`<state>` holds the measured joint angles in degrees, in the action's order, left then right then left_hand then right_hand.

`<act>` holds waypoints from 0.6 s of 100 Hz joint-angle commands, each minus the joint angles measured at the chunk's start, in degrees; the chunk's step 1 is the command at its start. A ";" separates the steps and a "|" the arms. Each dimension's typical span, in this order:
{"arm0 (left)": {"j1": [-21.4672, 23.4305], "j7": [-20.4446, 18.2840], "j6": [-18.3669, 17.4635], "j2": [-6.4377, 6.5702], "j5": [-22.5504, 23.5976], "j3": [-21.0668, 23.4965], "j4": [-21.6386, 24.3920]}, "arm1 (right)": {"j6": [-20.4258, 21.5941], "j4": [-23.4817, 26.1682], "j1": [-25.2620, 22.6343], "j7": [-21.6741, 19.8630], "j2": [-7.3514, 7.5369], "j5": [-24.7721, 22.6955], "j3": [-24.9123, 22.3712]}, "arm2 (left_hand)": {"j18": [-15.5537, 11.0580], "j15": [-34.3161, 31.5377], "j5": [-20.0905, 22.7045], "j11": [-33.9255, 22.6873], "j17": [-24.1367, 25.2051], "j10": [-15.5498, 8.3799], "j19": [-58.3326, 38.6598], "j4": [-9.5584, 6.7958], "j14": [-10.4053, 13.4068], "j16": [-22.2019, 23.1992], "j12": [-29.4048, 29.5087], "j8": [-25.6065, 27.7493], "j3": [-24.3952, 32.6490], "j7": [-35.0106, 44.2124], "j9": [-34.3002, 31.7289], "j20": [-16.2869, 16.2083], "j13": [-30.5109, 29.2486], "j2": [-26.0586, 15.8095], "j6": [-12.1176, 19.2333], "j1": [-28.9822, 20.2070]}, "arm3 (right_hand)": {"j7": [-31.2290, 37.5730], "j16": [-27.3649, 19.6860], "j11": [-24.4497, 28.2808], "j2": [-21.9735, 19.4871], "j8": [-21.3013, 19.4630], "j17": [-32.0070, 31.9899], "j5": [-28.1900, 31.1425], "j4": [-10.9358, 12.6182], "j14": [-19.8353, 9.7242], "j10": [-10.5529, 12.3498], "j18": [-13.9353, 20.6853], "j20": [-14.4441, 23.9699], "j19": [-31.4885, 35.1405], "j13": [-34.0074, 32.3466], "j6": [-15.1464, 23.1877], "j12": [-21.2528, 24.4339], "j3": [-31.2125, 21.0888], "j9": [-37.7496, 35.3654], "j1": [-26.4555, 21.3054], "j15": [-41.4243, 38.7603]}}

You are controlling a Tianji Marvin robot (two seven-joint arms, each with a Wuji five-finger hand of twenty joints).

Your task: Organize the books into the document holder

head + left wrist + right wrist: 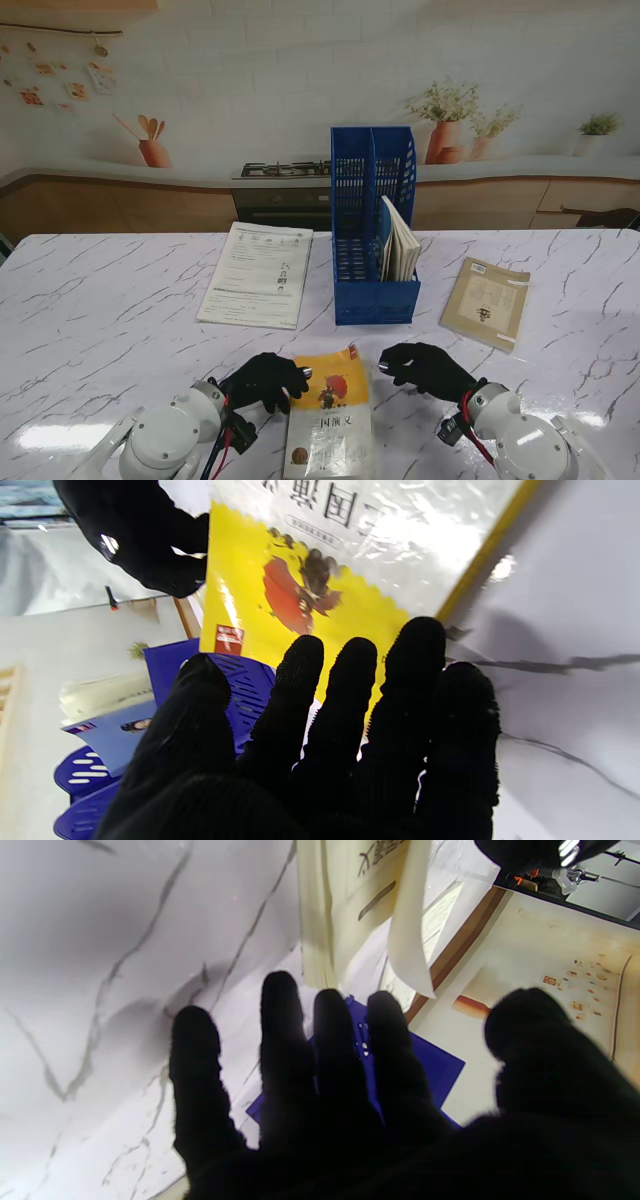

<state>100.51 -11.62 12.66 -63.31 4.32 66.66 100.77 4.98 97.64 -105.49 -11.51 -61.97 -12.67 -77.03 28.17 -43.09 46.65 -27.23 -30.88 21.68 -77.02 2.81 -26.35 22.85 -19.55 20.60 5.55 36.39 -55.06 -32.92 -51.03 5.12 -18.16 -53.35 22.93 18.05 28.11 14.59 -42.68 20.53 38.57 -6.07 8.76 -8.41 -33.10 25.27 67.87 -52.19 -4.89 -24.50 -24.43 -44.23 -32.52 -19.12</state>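
Each robot hand wore a black knitted glove, the left robot hand (pixel 262 380) and the right robot hand (pixel 428 368) alike, its weave coarse and ribbed at the fingertips (pixel 305 652). Rounded white wrist housings followed, with red and black cables beside them.

A yellow-and-white book (pixel 330 418) is held up by the left hand at the table's near edge, about midway along it. A tan book (pixel 486 302) lies flat toward the right edge. The blue document holder (pixel 371 226) stands upright mid-table toward the far edge, a book (pixel 401 244) leaning inside.
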 commanded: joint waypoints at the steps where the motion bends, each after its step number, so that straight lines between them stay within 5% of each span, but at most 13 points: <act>1: 1.19 -0.29 -0.38 -0.11 0.21 0.56 -0.30 | 0.22 0.06 -0.35 -0.12 -0.37 -0.28 0.29 | -1.40 2.16 -0.82 0.75 1.79 -0.61 1.83 -1.84 -1.01 0.68 -0.89 0.30 -1.63 -0.85 1.85 -1.62 2.38 -2.23 1.40 -1.88 | 0.98 -1.03 0.80 -0.45 0.22 -0.64 1.16 1.30 -0.30 1.01 3.72 -0.58 1.77 -1.31 0.52 0.21 -0.43 -1.25 0.21 0.39; 21: 2.13 -1.35 2.68 0.24 1.33 1.19 0.21 | 0.02 -0.01 -0.26 -0.43 -0.27 -0.68 0.54 | -0.58 1.92 1.80 0.88 -4.47 2.44 3.57 -1.71 -2.88 0.45 -0.16 0.66 -1.27 -0.49 -0.65 -0.02 -0.72 -2.12 -1.57 -2.05 | 1.22 -1.29 0.13 -0.06 0.17 -1.29 1.80 1.33 0.47 0.58 3.77 -0.73 1.48 -1.18 0.81 0.58 -0.68 -2.57 0.57 1.07; 36: 0.43 -3.55 3.94 0.24 -3.12 -0.20 -0.92 | 0.12 -0.64 0.36 0.29 -0.50 0.16 1.48 | 1.41 1.18 4.03 0.52 -10.00 5.11 3.19 -1.73 -4.18 -0.10 0.54 0.51 -0.66 -0.53 -2.83 2.61 -3.76 -2.56 -4.45 -2.43 | 1.21 -2.31 -1.91 0.70 0.51 -1.22 2.75 1.21 1.17 -0.51 4.13 -1.22 1.20 -1.76 0.05 2.26 -2.74 -4.48 1.26 2.05; 59: -3.35 -5.18 2.27 -0.04 -7.86 -3.62 -4.03 | -0.02 -0.96 0.63 0.26 -0.47 -0.02 1.60 | 1.74 0.31 5.05 0.01 -13.81 5.46 2.73 -1.78 -4.15 -0.50 0.56 0.40 -0.46 -0.78 -3.91 5.75 -5.87 -2.85 -5.15 -2.63 | 1.13 -2.59 -2.31 1.00 0.64 -1.41 2.54 1.06 1.32 -0.45 4.32 -1.54 0.92 -1.50 -0.01 2.65 -4.27 -4.35 2.02 2.29; 60: -3.48 -5.15 2.18 -0.07 -8.02 -3.75 -4.13 | -0.06 -0.96 0.61 0.22 -0.47 -0.05 1.56 | 1.89 0.35 5.11 0.19 -13.77 6.76 2.74 -1.77 -4.65 -0.53 0.63 0.37 -0.47 -0.84 -3.64 5.89 -5.76 -2.85 -5.73 -2.58 | 1.11 -2.60 -2.31 0.94 0.64 -1.41 2.51 1.05 1.32 -0.46 4.32 -1.55 0.92 -1.51 -0.01 2.65 -4.31 -4.35 2.07 2.29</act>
<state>97.40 -16.66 16.64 -62.40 -1.52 64.06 98.35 5.05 96.69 -104.41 -11.20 -62.03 -12.50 -75.50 28.90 -41.03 50.10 -27.11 -43.53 26.66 -73.11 2.81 -27.86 22.95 -19.85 20.60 5.49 35.64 -57.76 -28.27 -55.28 5.10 -21.99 -54.94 23.56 16.59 26.11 14.74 -42.68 19.56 39.80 -6.07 9.23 -8.83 -33.10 24.37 67.91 -52.19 -4.89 -22.39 -27.96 -46.91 -32.43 -17.60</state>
